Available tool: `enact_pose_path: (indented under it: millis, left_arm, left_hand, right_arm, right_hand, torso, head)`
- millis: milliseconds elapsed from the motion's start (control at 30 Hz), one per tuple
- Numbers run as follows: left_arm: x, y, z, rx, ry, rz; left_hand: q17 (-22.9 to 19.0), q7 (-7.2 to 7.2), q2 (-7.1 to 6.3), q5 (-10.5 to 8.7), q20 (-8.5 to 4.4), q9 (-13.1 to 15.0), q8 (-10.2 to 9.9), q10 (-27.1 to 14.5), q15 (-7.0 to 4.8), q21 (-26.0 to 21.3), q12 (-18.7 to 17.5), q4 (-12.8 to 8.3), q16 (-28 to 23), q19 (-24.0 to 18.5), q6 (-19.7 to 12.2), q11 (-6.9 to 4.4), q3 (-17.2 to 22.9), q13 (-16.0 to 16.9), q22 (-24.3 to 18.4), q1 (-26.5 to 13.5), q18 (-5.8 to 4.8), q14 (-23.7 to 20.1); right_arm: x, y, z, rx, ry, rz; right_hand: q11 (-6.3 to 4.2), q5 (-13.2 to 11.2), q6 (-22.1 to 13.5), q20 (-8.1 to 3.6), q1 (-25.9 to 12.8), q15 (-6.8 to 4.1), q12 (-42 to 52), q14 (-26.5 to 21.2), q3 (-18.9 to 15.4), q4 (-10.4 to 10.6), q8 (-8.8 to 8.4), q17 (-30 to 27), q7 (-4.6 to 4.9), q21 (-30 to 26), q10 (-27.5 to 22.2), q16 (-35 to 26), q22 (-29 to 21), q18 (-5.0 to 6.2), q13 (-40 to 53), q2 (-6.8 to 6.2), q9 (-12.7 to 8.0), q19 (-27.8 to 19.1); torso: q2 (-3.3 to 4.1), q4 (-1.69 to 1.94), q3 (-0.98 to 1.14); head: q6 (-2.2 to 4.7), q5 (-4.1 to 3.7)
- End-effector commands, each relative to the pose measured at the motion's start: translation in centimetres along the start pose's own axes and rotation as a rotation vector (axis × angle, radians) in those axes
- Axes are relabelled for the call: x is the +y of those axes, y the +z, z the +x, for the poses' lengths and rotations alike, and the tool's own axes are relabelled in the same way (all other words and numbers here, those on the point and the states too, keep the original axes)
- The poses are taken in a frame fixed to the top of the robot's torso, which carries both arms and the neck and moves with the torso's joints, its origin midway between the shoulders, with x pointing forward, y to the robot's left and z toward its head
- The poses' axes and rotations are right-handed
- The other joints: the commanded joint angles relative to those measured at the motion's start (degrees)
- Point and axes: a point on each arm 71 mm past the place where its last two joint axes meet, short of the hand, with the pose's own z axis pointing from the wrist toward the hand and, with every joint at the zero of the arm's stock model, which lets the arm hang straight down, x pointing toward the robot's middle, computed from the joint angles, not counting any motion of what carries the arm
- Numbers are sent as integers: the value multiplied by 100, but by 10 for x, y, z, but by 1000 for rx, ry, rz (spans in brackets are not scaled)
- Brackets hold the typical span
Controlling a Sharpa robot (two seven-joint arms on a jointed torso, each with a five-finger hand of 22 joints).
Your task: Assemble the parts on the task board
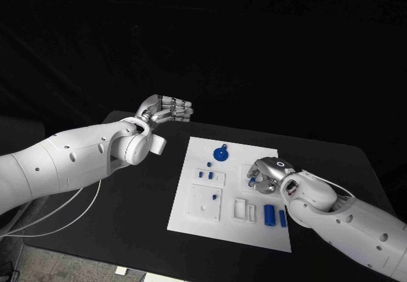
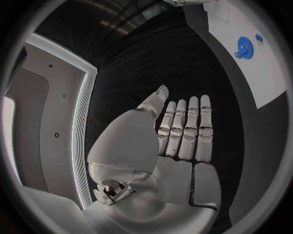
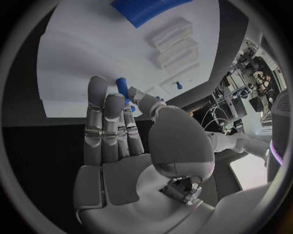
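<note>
The white task board (image 1: 222, 226) lies in the middle of the black table. On it are a blue gear (image 1: 220, 154), small blue pegs (image 1: 206, 174) and two blue cylinders (image 1: 270, 215). My right hand (image 1: 267, 173) hovers low over the board's right side. Its thumb and a finger pinch a small blue peg (image 3: 122, 84), which also shows under the hand (image 1: 252, 183). My left hand (image 1: 165, 110) is raised beyond the board's far left corner. Its fingers (image 2: 183, 129) are stretched out flat and hold nothing. The left wrist view also catches the board (image 2: 268, 73) and the gear (image 2: 244, 48).
White rectangular blocks (image 1: 244, 210) stand near the board's front edge, next to a square recessed block (image 1: 205, 201). In the right wrist view a blue cylinder (image 3: 153, 9), white blocks (image 3: 174, 33) and another small peg (image 3: 178, 85) lie ahead of the hand. A white cable (image 1: 63, 217) trails under the left arm.
</note>
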Motion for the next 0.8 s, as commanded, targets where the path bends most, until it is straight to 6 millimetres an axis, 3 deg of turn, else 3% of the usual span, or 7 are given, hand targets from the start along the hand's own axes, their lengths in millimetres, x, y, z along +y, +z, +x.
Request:
enact_pose_path:
  millis: [33,233,800]
  left_arm:
    - [-2,1,2,15,-3,9]
    - [-2,1,2,16,-3,9]
    - [-1,0,1,13,-2,8]
  left_hand:
    - [-6,0,5,23,-8,-6,-8,-30,0,27,1,-12,-26,35,-17,-15,-31,-6,-6,27,59,-48]
    - [-6,0,5,23,-8,-6,-8,-30,0,27,1,-12,-26,35,-17,-15,-31,-6,-6,27,59,-48]
    - [-6,0,5,23,-8,-6,-8,-30,0,27,1,-12,-26,35,-17,-15,-31,-6,-6,27,59,-48]
  right_arm:
    - [2,0,-3,-33,-23,-4]
    - [3,0,-4,-47,-28,-1]
    - [9,-1,-10,-100,-56,-10]
  right_hand:
    - [-52,-35,150,-80,43,-81,-23,-3,7,-20,40,16,-41,43,155,13,21,-92,11,99,20,216]
    - [-183,4,574,-184,176,-175,-13,-3,90,-223,36,53,-139,128,619,6,127,-186,37,183,53,184]
    - [-221,-51,709,-255,185,-223,-15,24,241,-318,31,121,-182,164,770,-43,304,-236,33,172,44,167]
  torso:
    - [0,-1,-3]
    - [-1,6,-5]
    - [1,-1,7]
  head:
    - [-5,-5]
    - [-14,-6]
    - [-20,12]
